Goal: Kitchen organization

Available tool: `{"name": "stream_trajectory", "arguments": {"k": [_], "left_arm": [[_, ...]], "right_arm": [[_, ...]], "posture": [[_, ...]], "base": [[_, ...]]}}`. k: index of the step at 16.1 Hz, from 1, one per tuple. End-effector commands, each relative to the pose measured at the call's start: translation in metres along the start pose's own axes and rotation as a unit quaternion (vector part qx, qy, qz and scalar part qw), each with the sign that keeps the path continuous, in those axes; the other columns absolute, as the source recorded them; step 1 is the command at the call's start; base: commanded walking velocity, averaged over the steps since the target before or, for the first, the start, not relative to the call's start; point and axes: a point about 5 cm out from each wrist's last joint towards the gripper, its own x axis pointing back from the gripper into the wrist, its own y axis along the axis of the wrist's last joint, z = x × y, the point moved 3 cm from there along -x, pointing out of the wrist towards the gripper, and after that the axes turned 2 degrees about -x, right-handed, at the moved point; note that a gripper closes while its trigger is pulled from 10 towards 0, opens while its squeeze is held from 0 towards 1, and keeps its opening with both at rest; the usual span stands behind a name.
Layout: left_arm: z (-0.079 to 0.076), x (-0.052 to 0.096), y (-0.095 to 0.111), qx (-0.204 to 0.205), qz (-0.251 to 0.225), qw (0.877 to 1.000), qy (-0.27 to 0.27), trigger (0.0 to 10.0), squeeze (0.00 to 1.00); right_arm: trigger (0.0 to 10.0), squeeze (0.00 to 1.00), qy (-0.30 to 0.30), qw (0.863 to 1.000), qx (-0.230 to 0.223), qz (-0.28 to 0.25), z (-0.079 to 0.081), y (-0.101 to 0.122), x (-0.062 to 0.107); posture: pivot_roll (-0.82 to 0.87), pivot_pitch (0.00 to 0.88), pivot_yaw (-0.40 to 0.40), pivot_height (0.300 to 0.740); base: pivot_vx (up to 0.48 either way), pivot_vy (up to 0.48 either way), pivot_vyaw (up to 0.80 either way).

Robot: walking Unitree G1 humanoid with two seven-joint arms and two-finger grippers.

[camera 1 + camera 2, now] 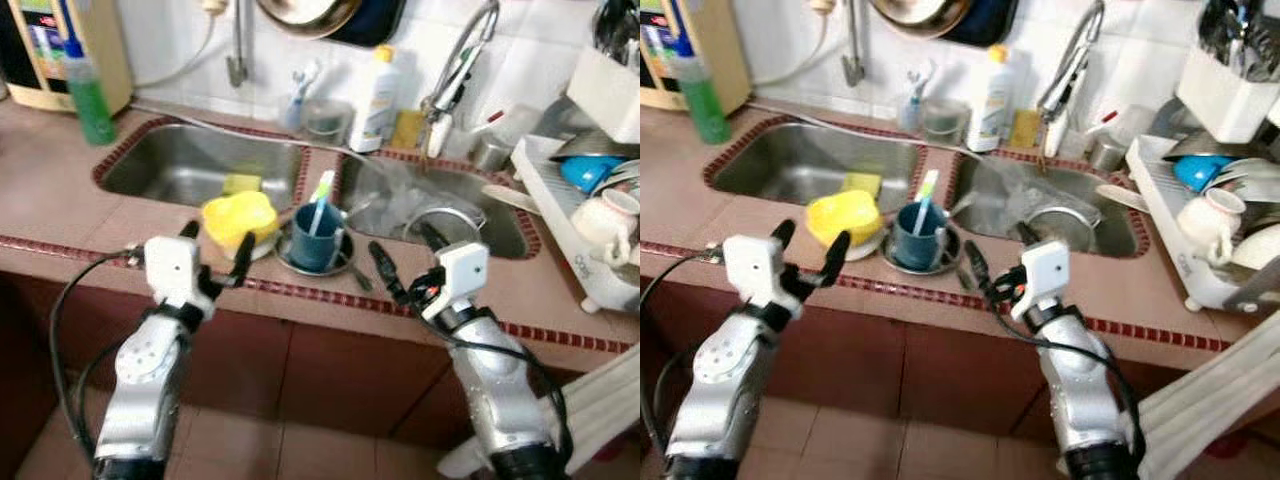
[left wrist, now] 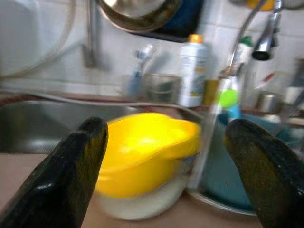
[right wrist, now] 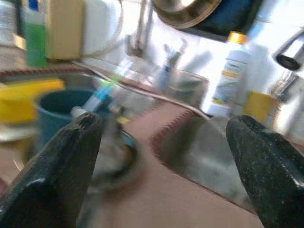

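Note:
A yellow bowl (image 1: 238, 219) sits on a white plate at the counter's front, in front of the left sink basin. Beside it a dark blue cup (image 1: 317, 239) holding a green-and-white toothbrush (image 1: 320, 197) stands on a metal saucer. My left gripper (image 1: 216, 250) is open just in front of the yellow bowl (image 2: 142, 152), fingers (image 2: 76, 171) spread to either side of it. My right gripper (image 1: 405, 255) is open over the counter edge, to the right of the cup (image 3: 57, 118), with nothing between its fingers (image 3: 57, 166).
A double steel sink (image 1: 200, 160) holds a yellow sponge (image 1: 241, 184) on the left and a metal pot (image 1: 445, 222) on the right. A white bottle (image 1: 375, 100), green bottle (image 1: 88, 90), tap (image 1: 455, 70) and a dish rack (image 1: 590, 200) with cups line the back and right.

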Motion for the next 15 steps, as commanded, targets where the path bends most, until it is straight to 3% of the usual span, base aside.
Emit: {"name": "stream_trajectory", "arguments": {"k": [1,8,12,15], "left_arm": [[-0.003,-0.001,0.005,-0.006,-0.007,1.0,-0.009,10.0,0.0],[-0.02,-0.003,0.016,-0.025,-0.027,0.998,-0.048,10.0,0.0],[-0.026,-0.003,0.016,-0.024,-0.025,0.998,-0.058,10.0,0.0],[-0.024,-0.003,0.018,-0.027,-0.026,0.998,-0.054,10.0,0.0]], "right_arm": [[10.0,0.0,-0.006,1.0,0.008,-0.012,-0.006,0.008,-0.002],[10.0,0.0,-0.001,0.998,-0.017,-0.056,-0.026,0.034,-0.022],[10.0,0.0,-0.022,0.994,-0.082,-0.072,-0.039,0.04,-0.035],[10.0,0.0,-0.019,0.987,-0.148,-0.063,-0.037,0.028,-0.041]], "posture": [[-0.02,0.0,-0.108,0.74],[-0.03,0.0,-0.11,0.74],[-0.03,0.0,-0.109,0.74],[-0.02,0.0,-0.112,0.74]], "base": [[0.0,0.0,0.0],[0.0,0.0,0.0],[0.0,0.0,0.0],[0.0,0.0,0.0]]}}
